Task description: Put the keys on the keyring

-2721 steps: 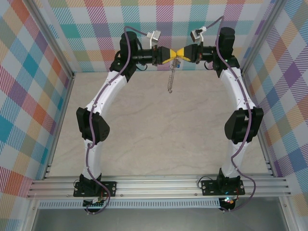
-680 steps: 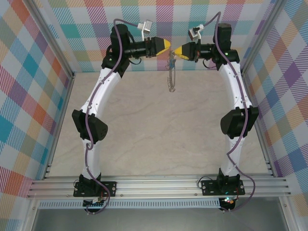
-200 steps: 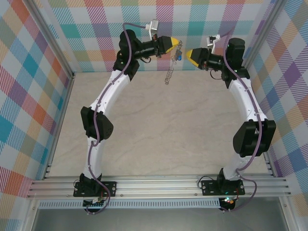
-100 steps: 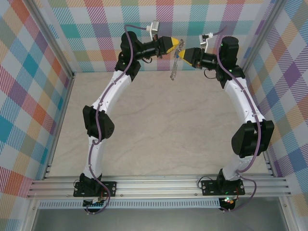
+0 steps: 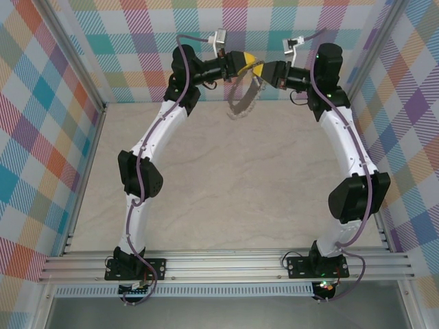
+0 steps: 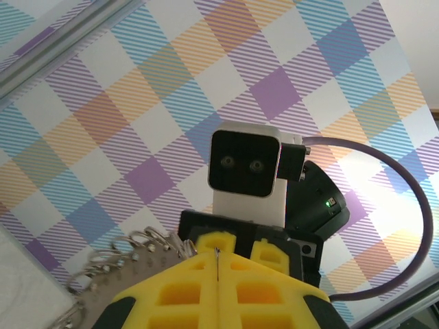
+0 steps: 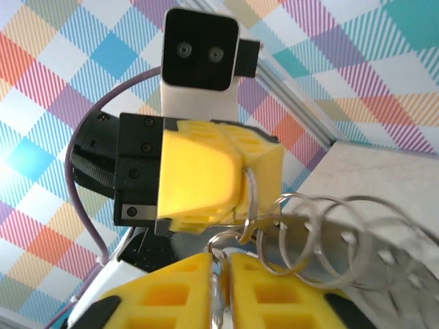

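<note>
left tool (image 5: pixel 251 66) clamped shut on the keyring (image 7: pixel 322 236), which hangs in the air over the far edge of the table (image 5: pixel 226 185). right tool (image 7: pixel 219 267) pinched on a ring coil, nose to nose. cannot tell if the key is threaded; judged unfinished.

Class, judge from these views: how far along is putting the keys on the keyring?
Done: the keyring is off the table, hanging between the grippers. In hand: the left gripper and right gripper both pinch its wire. To do: the key cannot be made out, so threading is unconfirmed.
</note>
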Controlling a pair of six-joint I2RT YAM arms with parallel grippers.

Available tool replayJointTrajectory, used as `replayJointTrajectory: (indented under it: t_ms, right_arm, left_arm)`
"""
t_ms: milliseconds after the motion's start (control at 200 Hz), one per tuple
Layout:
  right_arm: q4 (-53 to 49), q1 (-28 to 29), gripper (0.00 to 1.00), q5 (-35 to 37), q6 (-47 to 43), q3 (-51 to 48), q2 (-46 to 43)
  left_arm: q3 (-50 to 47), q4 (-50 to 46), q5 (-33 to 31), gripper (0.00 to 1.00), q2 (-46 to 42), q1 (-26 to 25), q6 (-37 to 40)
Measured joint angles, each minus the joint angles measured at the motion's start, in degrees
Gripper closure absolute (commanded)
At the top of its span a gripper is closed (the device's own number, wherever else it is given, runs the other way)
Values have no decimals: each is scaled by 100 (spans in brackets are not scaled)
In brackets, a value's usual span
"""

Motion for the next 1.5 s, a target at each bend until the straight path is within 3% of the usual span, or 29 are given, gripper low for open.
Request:
replayJointTrajectory:
  t_ms: [90, 195, 305, 780, 1190, 1499]
  right_arm:
    - [0, 68, 88, -20, -9, 24, 76]
    - [-98, 72, 57, -44, -2, 28, 133]
    - [-271, 66, 47, -66, -111, 66, 144]
    - [-308, -612, 53, 98, 199, 129, -63]
    - [675, -527, 53, 577, 1213, 129, -212]
    - [820, -310, 54, 540, 1338, 260, -166]
  left_arm:
    - [0, 2, -13, 100, 0, 0, 0]
    - [0, 2, -28, 100, 0, 0, -2]
    - [0, 4, -50, 100, 0, 0, 0]
    - [42, 79, -15, 100, 13, 7, 120]
    - [363, -1220, 0, 100, -46, 7, 2118]
    - [361, -1075, -168, 100, -122, 4, 2605]
